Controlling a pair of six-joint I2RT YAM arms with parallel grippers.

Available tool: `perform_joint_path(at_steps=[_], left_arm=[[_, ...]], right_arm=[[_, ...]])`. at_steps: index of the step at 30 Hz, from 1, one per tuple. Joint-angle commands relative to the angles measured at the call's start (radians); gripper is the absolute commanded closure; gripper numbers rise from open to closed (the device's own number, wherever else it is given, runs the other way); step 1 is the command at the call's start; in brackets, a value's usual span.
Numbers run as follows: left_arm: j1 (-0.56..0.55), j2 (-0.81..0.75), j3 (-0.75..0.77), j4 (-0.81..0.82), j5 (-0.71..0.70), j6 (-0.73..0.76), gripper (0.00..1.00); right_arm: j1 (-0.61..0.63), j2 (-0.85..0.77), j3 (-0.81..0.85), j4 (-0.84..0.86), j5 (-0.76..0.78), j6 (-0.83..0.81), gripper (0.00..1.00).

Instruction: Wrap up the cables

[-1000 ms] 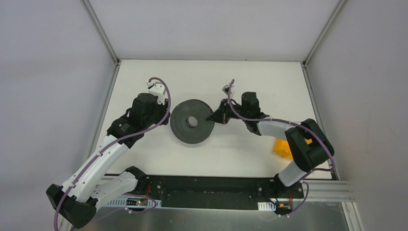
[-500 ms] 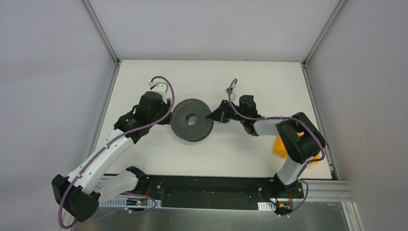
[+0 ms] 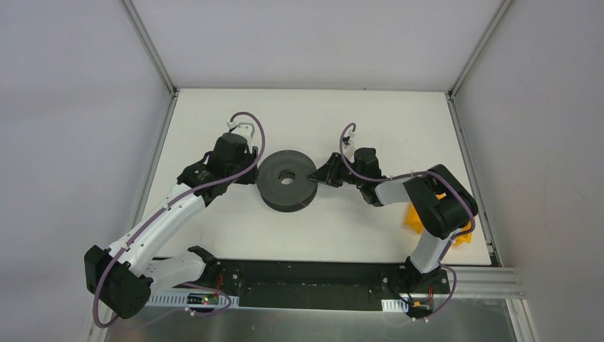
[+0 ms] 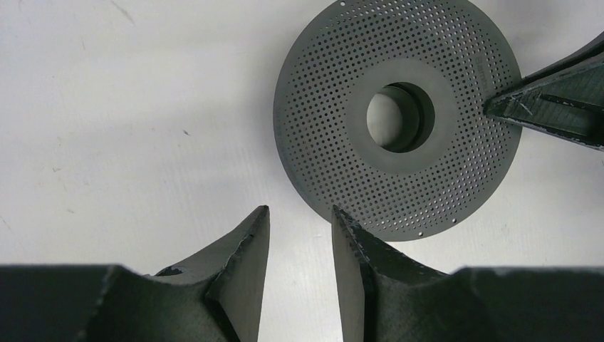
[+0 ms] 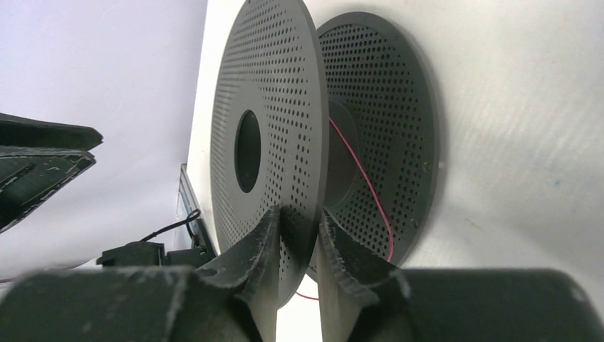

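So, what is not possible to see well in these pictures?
Thin red wire: right wrist view shows only a stretch between the flanges of the dark grey perforated spool; its ends lie behind flange and fingers. Top view: too thin to see.
Orange object: top view, mostly behind the right arm.
Right hand: whether it grips the flange is unclear.

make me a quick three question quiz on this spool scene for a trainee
1. True or false: the left claw is clamped on the spool.
2. Where does the thin red cable run? a) between the spool's two flanges b) through the left claw c) over the spool's top face
3. What sits between the fingers of the right claw?
Key: 1 false, it is open and empty. 2 a. 3 the rim of the spool's upper flange.
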Motion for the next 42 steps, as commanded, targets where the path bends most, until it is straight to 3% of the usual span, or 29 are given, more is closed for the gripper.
perform_joint_path(at_steps=[1,9,16,23,26,32,35,38,42], left_arm=[[0.008,0.007,0.031,0.014,0.015,-0.016,0.64],[0.008,-0.003,0.040,0.014,0.010,0.005,0.64],[0.008,-0.011,0.063,0.009,0.002,0.048,0.63],[0.041,-0.023,0.152,-0.011,-0.112,0.155,0.60],[0.098,-0.010,0.189,-0.020,-0.024,0.152,0.60],[0.127,0.070,0.186,-0.012,0.302,0.168,0.64],[0.128,0.108,0.164,-0.011,0.321,0.172,0.66],[0.129,0.123,0.151,-0.005,0.332,0.180,0.66],[0.128,0.150,0.153,0.001,0.445,0.158,0.67]], right_arm=[[-0.021,-0.032,-0.007,-0.043,0.061,-0.090,0.75],[-0.085,-0.123,0.020,-0.167,0.068,-0.154,0.55],[-0.125,-0.215,0.052,-0.304,0.088,-0.213,0.50],[-0.110,-0.386,0.001,-0.425,0.131,-0.243,0.52],[-0.073,-0.450,-0.066,-0.429,0.168,-0.190,0.54],[0.075,-0.520,-0.222,-0.318,0.306,0.046,0.55],[0.188,-0.500,-0.282,-0.187,0.341,-0.024,0.54],[0.269,-0.457,-0.286,-0.161,0.415,-0.145,0.53],[0.281,-0.359,-0.291,-0.045,0.412,-0.104,0.55]])
